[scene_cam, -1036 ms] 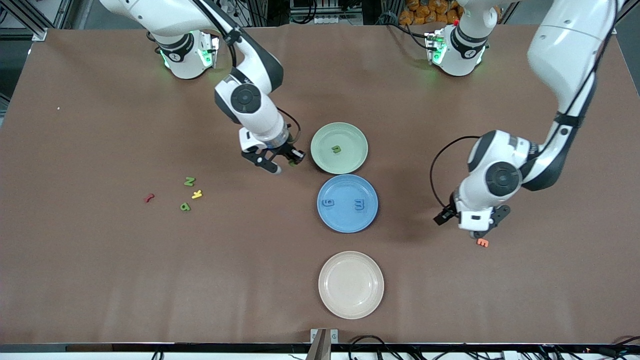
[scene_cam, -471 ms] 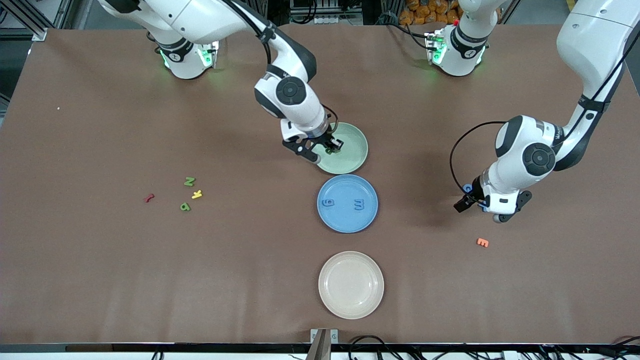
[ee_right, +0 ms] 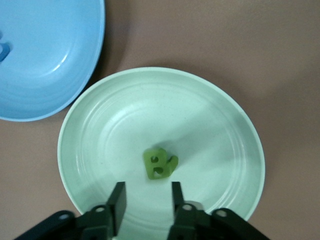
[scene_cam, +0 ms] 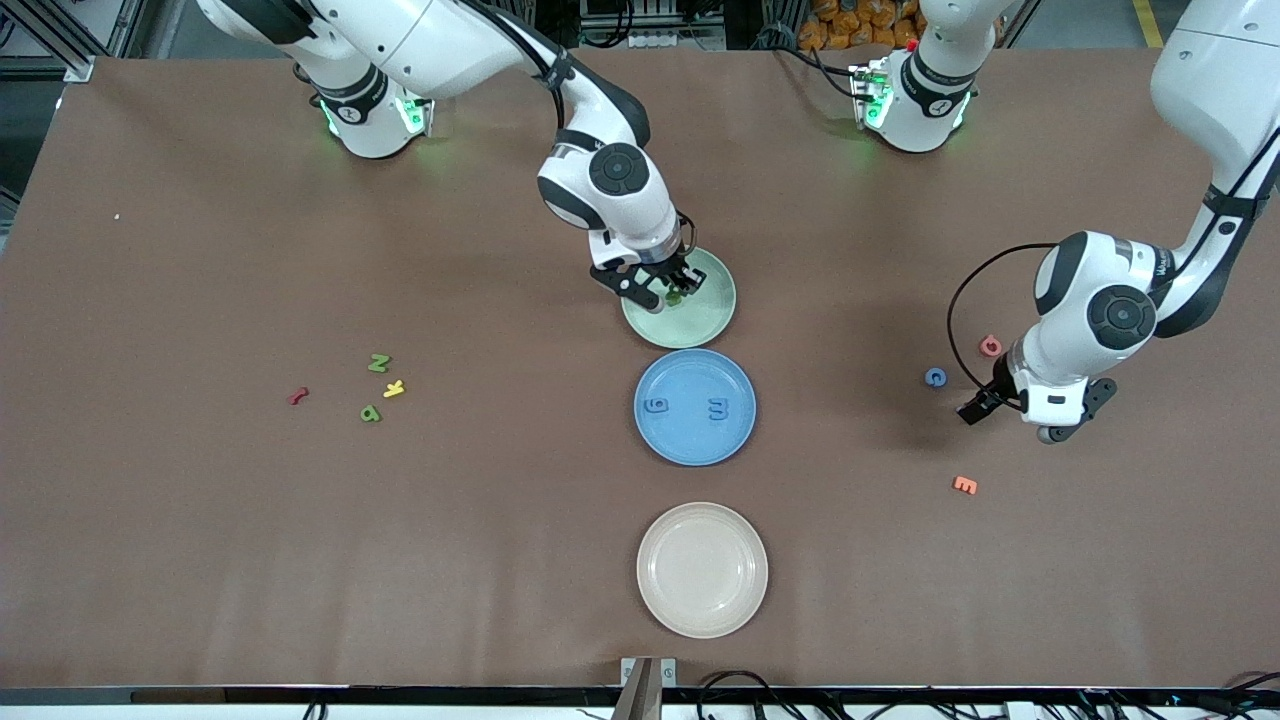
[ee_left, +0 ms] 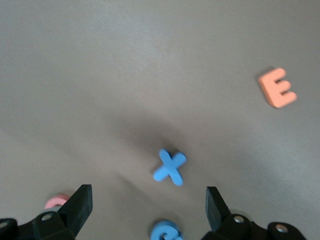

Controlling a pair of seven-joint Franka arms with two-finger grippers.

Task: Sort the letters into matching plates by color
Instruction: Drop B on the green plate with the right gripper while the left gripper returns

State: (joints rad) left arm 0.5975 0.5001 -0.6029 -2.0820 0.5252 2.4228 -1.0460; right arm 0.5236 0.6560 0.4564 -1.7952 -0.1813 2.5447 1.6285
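Note:
My right gripper point(scene_cam: 668, 287) is open and empty over the pale green plate point(scene_cam: 706, 312). In the right wrist view its jaws point(ee_right: 146, 200) stand apart just above two green letters point(ee_right: 160, 164) lying together in that plate point(ee_right: 210, 125). The blue plate point(scene_cam: 690, 442) holds a blue "6" point(scene_cam: 655, 404) and a blue "m" point(scene_cam: 719, 408). Two green letters point(scene_cam: 378, 363) point(scene_cam: 370, 412) lie on the table toward the right arm's end. My left gripper point(scene_cam: 1014, 420) is open and empty point(ee_left: 147, 210) over the table by a blue X point(ee_left: 170, 167) and a blue C point(scene_cam: 935, 377).
A beige plate point(scene_cam: 702, 570) sits nearer the camera than the blue plate. A yellow letter point(scene_cam: 394, 388) and a red one point(scene_cam: 298, 396) lie by the loose green letters. An orange E point(scene_cam: 965, 485) and a pink letter point(scene_cam: 990, 346) lie near the left gripper.
My right gripper carried a green letter from beside the green plate to over it and let it go. My left gripper moved toward the left arm's end, uncovering the blue C and pink letter.

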